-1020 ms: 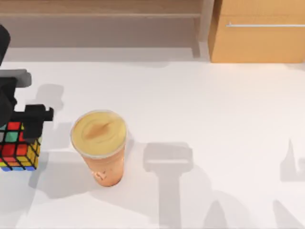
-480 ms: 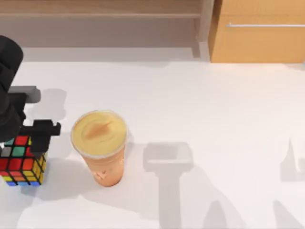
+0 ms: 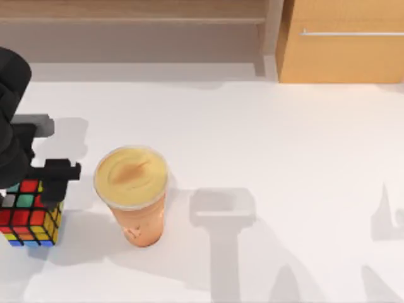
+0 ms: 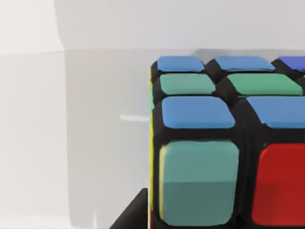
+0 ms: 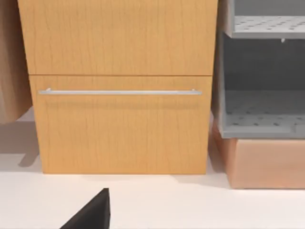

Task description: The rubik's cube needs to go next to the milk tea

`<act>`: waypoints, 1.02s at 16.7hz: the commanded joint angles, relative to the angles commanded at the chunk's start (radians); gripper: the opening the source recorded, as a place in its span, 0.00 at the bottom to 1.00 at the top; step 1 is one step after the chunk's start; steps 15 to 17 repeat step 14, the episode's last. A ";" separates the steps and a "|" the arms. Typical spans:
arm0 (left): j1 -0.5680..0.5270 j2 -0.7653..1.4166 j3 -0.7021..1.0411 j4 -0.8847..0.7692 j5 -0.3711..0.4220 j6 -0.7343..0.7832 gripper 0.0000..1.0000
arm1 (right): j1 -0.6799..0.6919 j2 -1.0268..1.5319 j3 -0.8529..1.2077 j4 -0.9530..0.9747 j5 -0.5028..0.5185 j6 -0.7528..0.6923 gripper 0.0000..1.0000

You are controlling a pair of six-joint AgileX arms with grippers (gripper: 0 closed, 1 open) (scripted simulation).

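The rubik's cube (image 3: 26,213) hangs at the table's left edge with my left gripper (image 3: 28,187) shut on it from above; one black finger (image 3: 58,172) shows on the cube's right side. The cube's red, green and yellow squares face up. A short gap to its right stands the milk tea (image 3: 131,177), a clear cup of orange-tan drink with a yellowish lid, upright. In the left wrist view the rubik's cube (image 4: 214,143) sits very close, blue, green and red squares showing. A dark part of my right gripper (image 5: 90,214) shows in the right wrist view, away from the task objects.
A wooden drawer cabinet (image 3: 344,44) stands at the back right, with a shelf unit (image 3: 139,31) along the back. The cabinet (image 5: 121,86) and a grey rack (image 5: 262,95) face the right wrist. The white table (image 3: 284,145) stretches right of the cup.
My left gripper carried the cube a little to the right and toward the front, closer to the milk tea. Over the last half second it has barely moved.
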 joint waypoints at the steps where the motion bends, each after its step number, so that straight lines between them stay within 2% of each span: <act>1: 0.000 0.000 0.000 0.000 0.000 0.000 0.45 | 0.000 0.000 0.000 0.000 0.000 0.000 1.00; 8: 0.000 0.000 0.000 0.000 0.000 0.000 0.98 | 0.000 0.000 0.000 0.000 0.000 0.000 1.00; 17: 0.000 0.000 0.000 0.000 0.000 0.000 1.00 | 0.000 0.000 0.000 0.000 0.000 0.000 1.00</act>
